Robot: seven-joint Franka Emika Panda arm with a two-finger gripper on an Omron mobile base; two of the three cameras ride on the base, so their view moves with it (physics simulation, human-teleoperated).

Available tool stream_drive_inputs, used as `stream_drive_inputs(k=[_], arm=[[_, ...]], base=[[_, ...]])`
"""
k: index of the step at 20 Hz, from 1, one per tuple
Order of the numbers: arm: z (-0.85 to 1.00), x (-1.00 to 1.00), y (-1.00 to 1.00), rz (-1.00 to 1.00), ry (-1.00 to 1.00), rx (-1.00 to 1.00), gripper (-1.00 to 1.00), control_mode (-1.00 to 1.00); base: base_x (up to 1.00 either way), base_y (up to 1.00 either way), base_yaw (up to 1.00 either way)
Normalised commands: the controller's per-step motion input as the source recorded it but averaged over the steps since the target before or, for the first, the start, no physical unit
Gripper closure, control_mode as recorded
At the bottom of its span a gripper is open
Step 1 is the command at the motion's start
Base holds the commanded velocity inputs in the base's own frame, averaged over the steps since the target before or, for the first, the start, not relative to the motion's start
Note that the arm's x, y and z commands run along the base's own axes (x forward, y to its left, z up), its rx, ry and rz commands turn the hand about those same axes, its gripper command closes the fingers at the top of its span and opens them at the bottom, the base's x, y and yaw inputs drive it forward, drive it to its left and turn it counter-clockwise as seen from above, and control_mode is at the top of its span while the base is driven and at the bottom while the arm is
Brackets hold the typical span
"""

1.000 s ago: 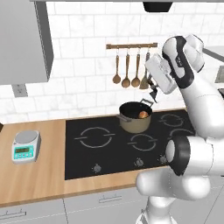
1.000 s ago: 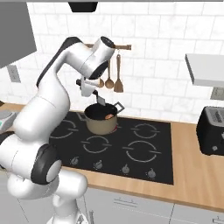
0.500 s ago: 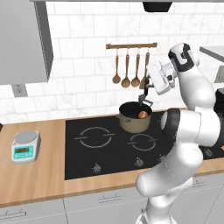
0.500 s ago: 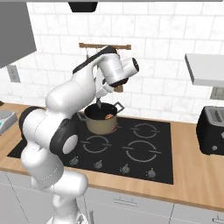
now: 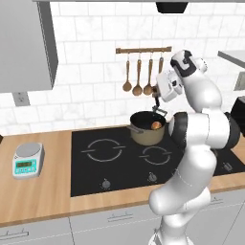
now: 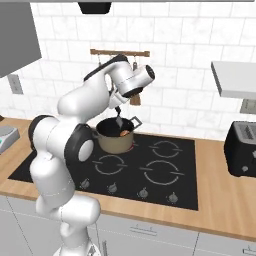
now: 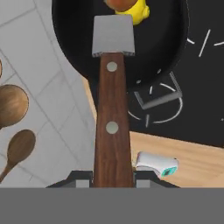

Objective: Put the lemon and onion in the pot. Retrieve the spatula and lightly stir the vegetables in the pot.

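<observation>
My gripper [image 7: 112, 178] is shut on the dark brown handle of the spatula [image 7: 113, 109]. The spatula's grey blade [image 7: 113, 36] points down into the dark inside of the tan pot [image 7: 70, 41]. Past the blade lie the yellow lemon [image 7: 140, 11] and the orange-brown onion [image 7: 117, 3], side by side in the pot. In the left base view the gripper [image 5: 156, 100] hangs over the back right of the pot [image 5: 143, 137], with the onion [image 5: 156, 125] inside. In the right base view the spatula [image 6: 119, 119] hangs from the gripper [image 6: 118, 109] over the pot [image 6: 114, 145] and onion [image 6: 123, 133].
The pot stands on the back of the black hob [image 5: 110, 165]. Three copper-brown spoons [image 5: 137, 88] hang on a wall rail just behind the hand. A kitchen scale [image 5: 27, 161] sits on the wooden counter at left, a black toaster [image 6: 242, 148] at right.
The arm's elbow has swung up and round while the hand stayed above the pot. The spatula remains held, its blade still pointing into the pot.
</observation>
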Motion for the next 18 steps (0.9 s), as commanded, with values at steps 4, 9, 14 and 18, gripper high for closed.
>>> stream_drive_inputs(k=[4, 9, 14, 18], arm=[[-0.43, 0.62, 0.06, -0.07, 0.18, 0.0, 1.0, -1.0], [-0.47, 0.68, 0.01, -0.03, 0.14, 0.0, 1.0, -1.0], [-0.29, 0.44, 0.0, 0.0, 0.08, 0.0, 1.0, -1.0], [-0.4, 0.16, 0.05, 0.0, 0.14, 0.01, 1.0, -1.0]], base=[[0.0, 0.0, 0.0], [0.0, 0.0, 0.0], [0.0, 0.0, 0.0], [0.0, 0.0, 0.0]])
